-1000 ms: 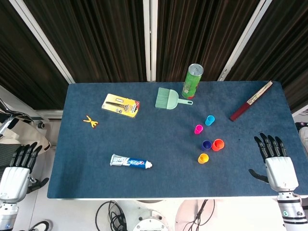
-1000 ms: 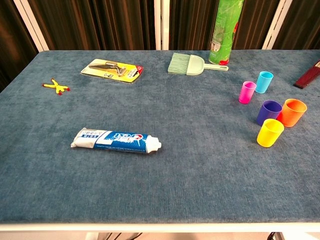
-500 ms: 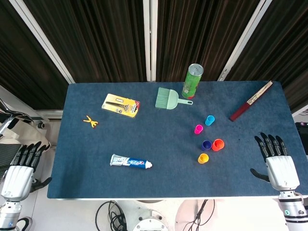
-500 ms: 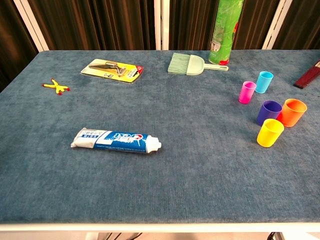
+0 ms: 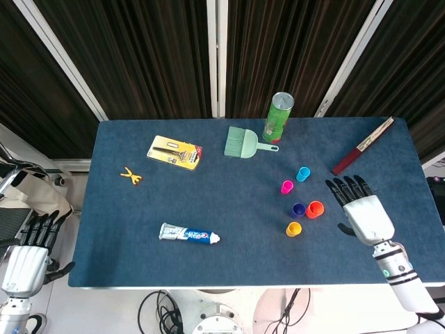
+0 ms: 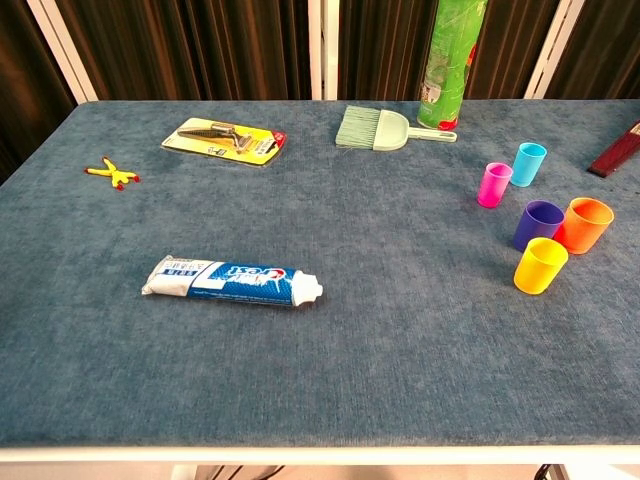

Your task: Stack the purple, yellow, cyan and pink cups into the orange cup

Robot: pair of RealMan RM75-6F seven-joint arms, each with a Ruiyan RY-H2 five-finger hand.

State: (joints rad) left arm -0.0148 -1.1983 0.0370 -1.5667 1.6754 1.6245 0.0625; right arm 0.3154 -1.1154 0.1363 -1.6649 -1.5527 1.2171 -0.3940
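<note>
Five small cups stand upright on the right part of the blue table. The orange cup (image 5: 315,209) (image 6: 585,224) touches the purple cup (image 5: 298,209) (image 6: 538,225) on its left. The yellow cup (image 5: 293,229) (image 6: 540,265) stands just in front of them. Further back are the pink cup (image 5: 287,186) (image 6: 494,184) and the cyan cup (image 5: 303,174) (image 6: 528,164). My right hand (image 5: 361,209) hovers open, fingers spread, a little to the right of the orange cup, holding nothing. My left hand (image 5: 28,252) hangs open off the table's left edge. Neither hand shows in the chest view.
A green can (image 5: 279,117) and a green hand brush (image 5: 243,142) sit at the back. A dark red folded fan (image 5: 361,146) lies at the back right. A toothpaste tube (image 5: 188,234), a packaged razor (image 5: 174,152) and a small orange-yellow toy (image 5: 130,175) lie on the left half.
My right hand has moved left and away from the front edge, over the table, closer to the orange cup. My left hand has dropped slightly lower. The cups have not moved.
</note>
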